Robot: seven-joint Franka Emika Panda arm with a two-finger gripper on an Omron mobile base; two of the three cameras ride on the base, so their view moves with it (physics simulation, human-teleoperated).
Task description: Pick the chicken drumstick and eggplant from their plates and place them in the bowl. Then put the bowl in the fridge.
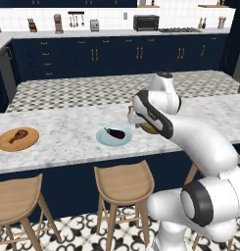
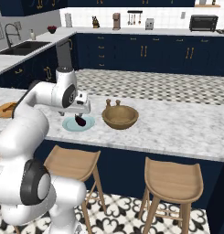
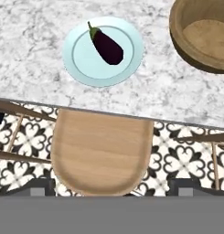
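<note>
Hovering above the near edge of the marble counter (image 1: 67,135), the pincer (image 3: 111,191) stands wide apart and holds nothing; its two dark finger tips rise at the bottom left and bottom right of the hand view, with the tan seat of a wooden stool (image 3: 100,153) between them and touching neither. In the right base view the hand hangs at centre left, just over the pale blue plate (image 2: 88,123).

Nearest in the left base view, two stools (image 1: 124,184) fill the lower left over patterned floor tiles. Beyond them, on the counter, the pale blue plate (image 1: 103,137) sits at centre with the eggplant (image 1: 116,133) lying on it: small, glossy, nearly black purple, with a green stem. In the hand view the eggplant (image 3: 106,45) lies slantwise at upper centre, stem toward the upper left, well inside the plate (image 3: 81,68) rim.

Just beside that plate, the wooden bowl (image 2: 120,116) stands upright near the middle of the right base view, deep, tan-brown, with nothing inside; in the hand view the bowl (image 3: 195,41) takes the upper right corner, apart from the plate.

Well apart, at the left edge of the left base view, the orange-brown wooden plate (image 1: 29,142) carries the chicken drumstick (image 1: 17,135), reddish-brown, thin bone end pointing to the lower left.

Farther back, across a checkered floor, run dark navy cabinets (image 1: 116,56) under a pale worktop bearing a toaster oven (image 1: 146,22).
</note>
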